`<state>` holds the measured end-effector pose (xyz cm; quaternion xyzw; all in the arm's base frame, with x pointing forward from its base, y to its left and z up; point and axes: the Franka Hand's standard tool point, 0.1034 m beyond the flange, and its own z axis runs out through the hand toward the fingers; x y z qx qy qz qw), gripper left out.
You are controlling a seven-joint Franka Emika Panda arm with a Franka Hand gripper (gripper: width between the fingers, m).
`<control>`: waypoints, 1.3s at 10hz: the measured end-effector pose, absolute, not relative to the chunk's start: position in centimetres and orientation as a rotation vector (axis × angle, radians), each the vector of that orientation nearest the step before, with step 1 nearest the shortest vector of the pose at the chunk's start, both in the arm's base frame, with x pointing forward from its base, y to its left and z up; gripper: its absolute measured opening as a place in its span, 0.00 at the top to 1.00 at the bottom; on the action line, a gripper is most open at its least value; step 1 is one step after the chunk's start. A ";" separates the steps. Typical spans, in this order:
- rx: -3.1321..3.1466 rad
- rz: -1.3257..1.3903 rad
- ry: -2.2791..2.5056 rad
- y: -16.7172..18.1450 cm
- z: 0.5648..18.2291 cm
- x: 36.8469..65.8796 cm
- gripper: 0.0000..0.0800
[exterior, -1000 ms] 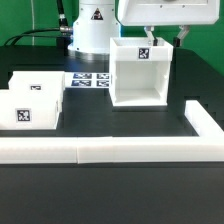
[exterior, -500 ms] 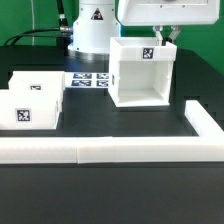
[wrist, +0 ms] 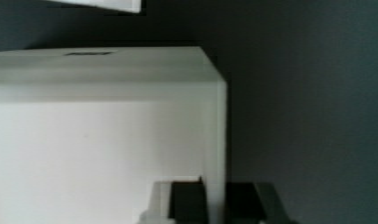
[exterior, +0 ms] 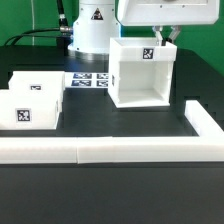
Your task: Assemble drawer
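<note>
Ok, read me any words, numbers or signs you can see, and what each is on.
No readable words or numbers anywhere.
Patterns only, no letters: the marker tags on the drawer box, the white parts and the marker board.
Dark sticker on the robot base: too blurred to read.

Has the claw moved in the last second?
Yes. The claw narrowed, fingers drawing together over the white box; in the last half second it stayed still.
</note>
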<state>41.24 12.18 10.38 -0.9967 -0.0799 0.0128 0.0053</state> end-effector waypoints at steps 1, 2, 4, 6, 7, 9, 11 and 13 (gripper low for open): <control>-3.115 0.023 -0.242 12.0 10.4 42.9 0.95; -3.112 0.010 -0.236 11.7 10.4 44.3 0.95; -3.106 -0.017 -0.226 11.0 10.5 47.6 0.95; -3.102 -0.056 -0.205 10.6 10.5 50.5 0.95; -3.100 -0.075 -0.200 10.3 10.5 51.8 0.95; -3.095 -0.116 -0.183 10.1 10.5 54.6 0.95; -3.089 -0.147 -0.178 10.4 10.5 56.4 0.95; -3.082 -0.187 -0.157 10.5 10.6 57.1 0.95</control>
